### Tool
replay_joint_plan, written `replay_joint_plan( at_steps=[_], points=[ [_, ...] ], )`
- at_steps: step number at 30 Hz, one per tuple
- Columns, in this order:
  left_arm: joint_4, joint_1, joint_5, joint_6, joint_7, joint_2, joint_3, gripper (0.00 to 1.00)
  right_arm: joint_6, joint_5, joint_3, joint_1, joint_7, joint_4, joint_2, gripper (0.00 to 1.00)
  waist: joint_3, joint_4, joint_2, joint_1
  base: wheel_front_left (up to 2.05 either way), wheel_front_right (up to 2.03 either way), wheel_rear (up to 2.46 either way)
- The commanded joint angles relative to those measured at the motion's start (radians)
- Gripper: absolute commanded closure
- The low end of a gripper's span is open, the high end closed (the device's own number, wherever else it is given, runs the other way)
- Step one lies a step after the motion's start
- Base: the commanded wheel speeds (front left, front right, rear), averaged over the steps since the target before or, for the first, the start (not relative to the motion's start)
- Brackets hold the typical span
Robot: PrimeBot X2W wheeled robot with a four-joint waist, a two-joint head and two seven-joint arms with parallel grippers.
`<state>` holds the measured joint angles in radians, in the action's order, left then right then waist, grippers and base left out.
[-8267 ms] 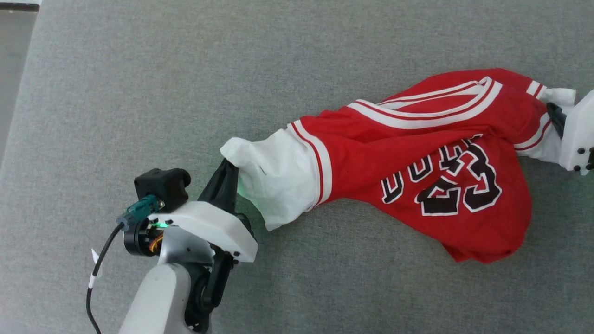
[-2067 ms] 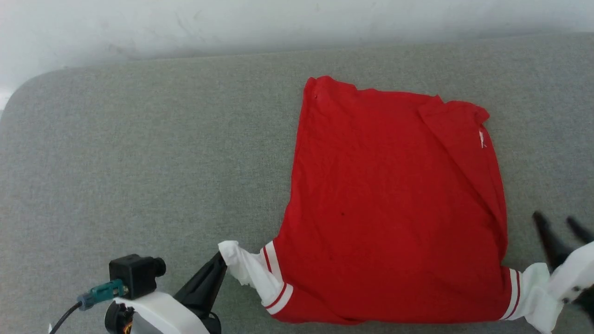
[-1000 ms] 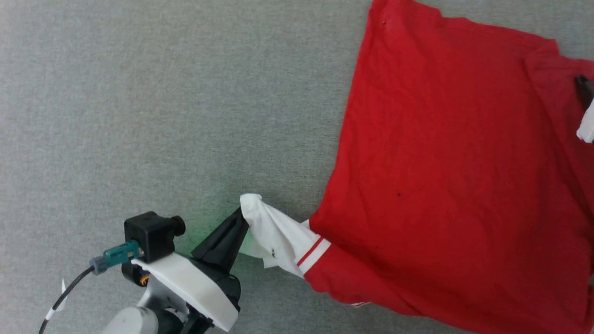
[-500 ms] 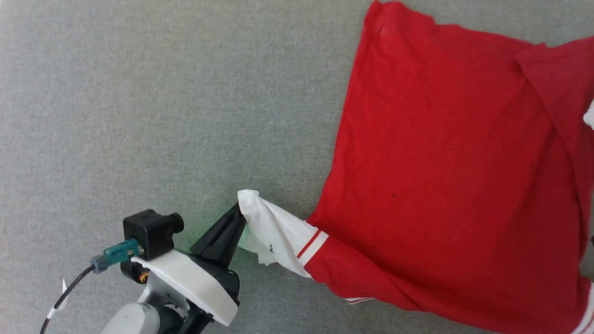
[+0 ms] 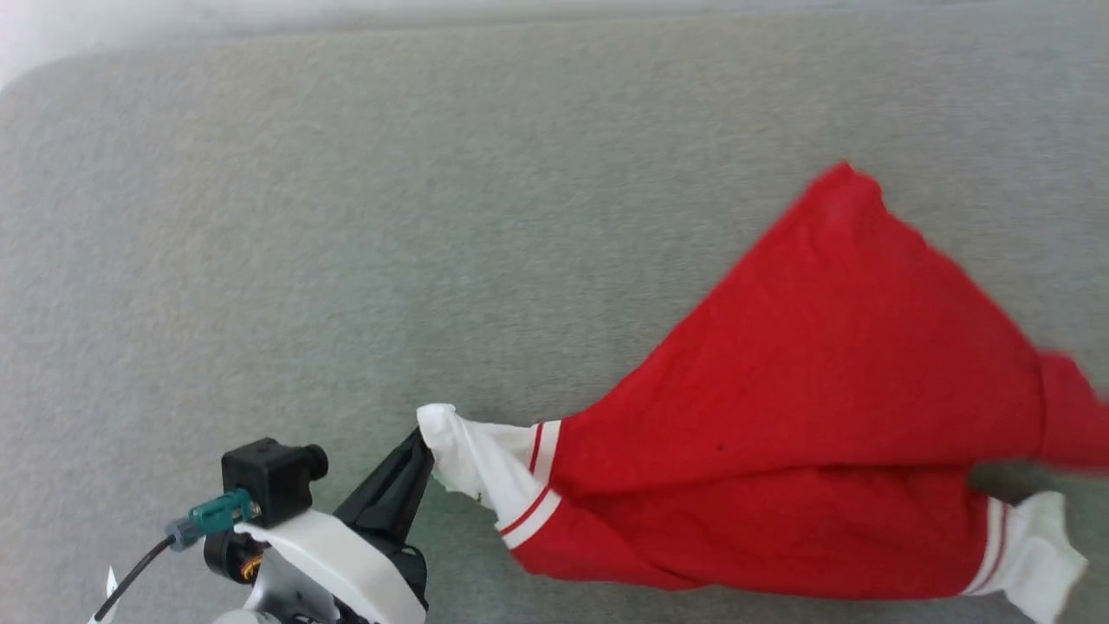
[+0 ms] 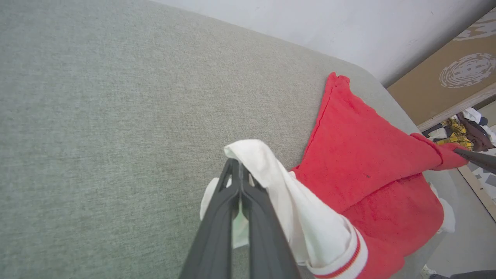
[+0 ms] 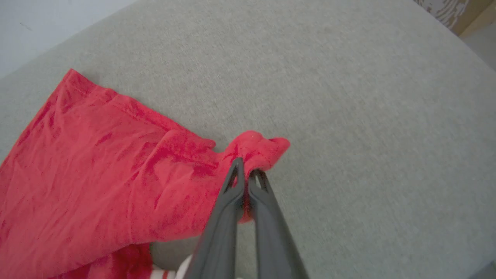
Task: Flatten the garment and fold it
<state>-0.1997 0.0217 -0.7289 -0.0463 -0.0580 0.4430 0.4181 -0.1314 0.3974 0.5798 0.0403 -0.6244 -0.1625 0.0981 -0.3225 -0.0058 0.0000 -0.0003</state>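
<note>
Left gripper pinching the white sleeve tip of the red cloth jersey, right gripper clamped on its bunched red corner, grey fabric surface beneath both.

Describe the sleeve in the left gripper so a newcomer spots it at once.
Across the grey padded surface stretches a red jersey. At its left end in the head view a white short sleeve with red-striped trim sticks out. Unlike the other white sleeve, lying free, this one is pinched in the left gripper.

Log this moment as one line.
garment: not flat | left gripper: shut on white sleeve | right gripper: shut on red corner
</note>
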Motion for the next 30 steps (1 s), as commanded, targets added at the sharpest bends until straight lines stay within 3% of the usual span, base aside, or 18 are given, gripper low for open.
replay_joint_plan(
  at_steps=[1, 6, 9, 15, 19, 23, 24, 25, 30],
  points=[
    [-0.002, -0.008, 0.003, -0.007, 0.002, 0.005, -0.003, 1.00, 0.001, 0.022, 0.006, -0.057, -0.001, -0.023, -0.017, 1.00, 0.034, -0.041, 0.0000, 0.0003, 0.00, 0.00, 0.00],
    [-0.011, -0.018, 0.001, -0.014, -0.008, 0.014, -0.002, 1.00, 0.001, 0.062, -0.020, -0.220, 0.007, -0.038, -0.046, 1.00, 0.047, -0.053, 0.0000, 0.0003, 0.00, 0.00, 0.00],
    [-0.021, -0.030, -0.001, -0.021, -0.012, 0.020, -0.003, 1.00, 0.001, 0.008, -0.082, -0.268, 0.052, -0.005, -0.047, 1.00, 0.057, -0.057, 0.0000, 0.0003, 0.00, 0.00, 0.00],
    [-0.048, -0.047, -0.002, -0.035, -0.027, 0.031, -0.002, 1.00, 0.001, -0.083, -0.181, -0.209, 0.176, 0.217, -0.048, 1.00, 0.070, -0.058, 0.0000, 0.0003, 0.00, 0.00, 0.00],
    [-0.061, -0.042, 0.002, -0.039, -0.044, 0.039, 0.004, 1.00, 0.001, -0.128, -0.194, -0.136, 0.226, 0.351, -0.048, 1.00, 0.072, -0.058, 0.0000, 0.0003, 0.00, 0.00, 0.00],
    [-0.065, -0.041, 0.003, -0.044, -0.051, 0.039, 0.010, 1.00, 0.001, -0.133, -0.194, -0.096, 0.261, 0.411, -0.037, 0.98, 0.077, -0.062, 0.0000, 0.0003, 0.00, 0.00, 0.00],
    [-0.065, -0.041, 0.003, -0.044, -0.052, 0.038, 0.012, 1.00, 0.001, -0.127, -0.192, -0.095, 0.267, 0.413, -0.034, 0.71, 0.078, -0.062, 0.0000, 0.0003, 0.00, 0.00, 0.00],
    [-0.065, -0.041, 0.003, -0.044, -0.052, 0.036, 0.014, 1.00, 0.001, -0.119, -0.193, -0.096, 0.272, 0.409, -0.032, 0.00, 0.079, -0.062, 0.0000, 0.0003, 0.00, 0.00, 0.00],
    [-0.058, -0.045, 0.001, -0.043, -0.046, 0.028, 0.022, 1.00, 0.001, -0.070, -0.194, -0.134, 0.254, 0.336, -0.020, 0.00, 0.088, -0.060, 0.0000, 0.0003, 0.00, 0.00, 0.00]
  ],
)
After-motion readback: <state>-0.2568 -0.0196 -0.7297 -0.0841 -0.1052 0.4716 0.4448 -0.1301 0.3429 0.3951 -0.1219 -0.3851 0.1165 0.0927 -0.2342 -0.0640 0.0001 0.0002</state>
